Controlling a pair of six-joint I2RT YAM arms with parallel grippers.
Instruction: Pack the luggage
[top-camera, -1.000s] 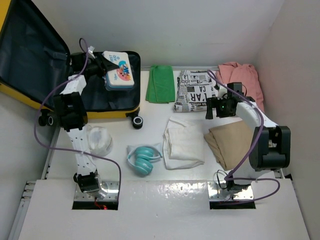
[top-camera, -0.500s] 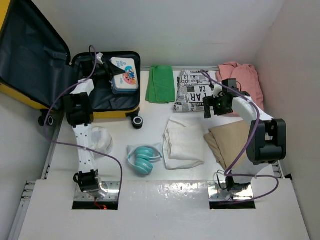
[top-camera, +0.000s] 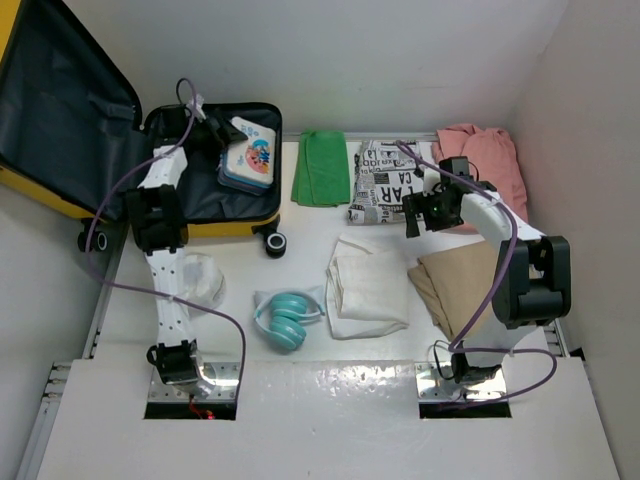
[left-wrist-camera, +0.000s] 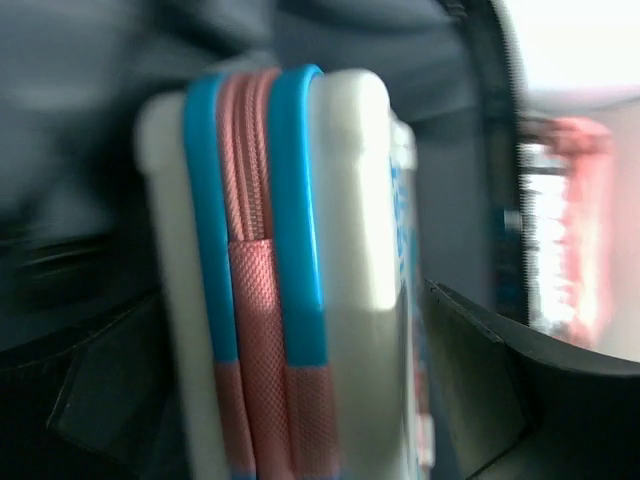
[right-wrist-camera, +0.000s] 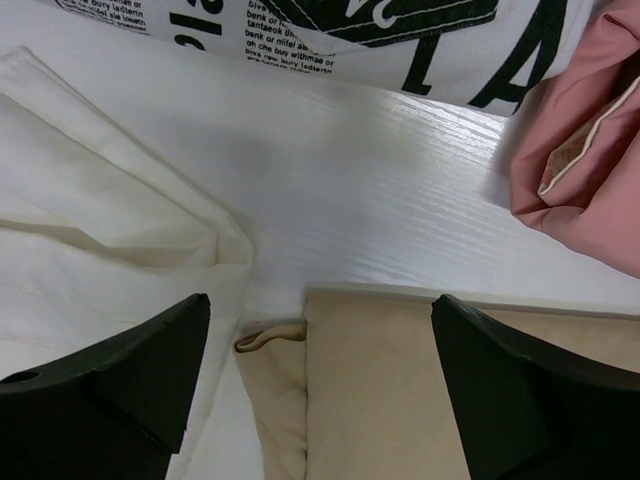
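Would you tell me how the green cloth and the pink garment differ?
The green cloth is folded into a neat flat rectangle; the pink garment lies bunched and rumpled. The green cloth sits beside the luggage; the pink garment is in the far right corner. Both lie outside the luggage.

Scene held one luggage (top-camera: 60, 110) | one white-and-blue box (top-camera: 250, 155) | five folded cloths (top-camera: 368, 285) | one pair of teal headphones (top-camera: 288, 318) | one clear plastic object (top-camera: 200, 280)
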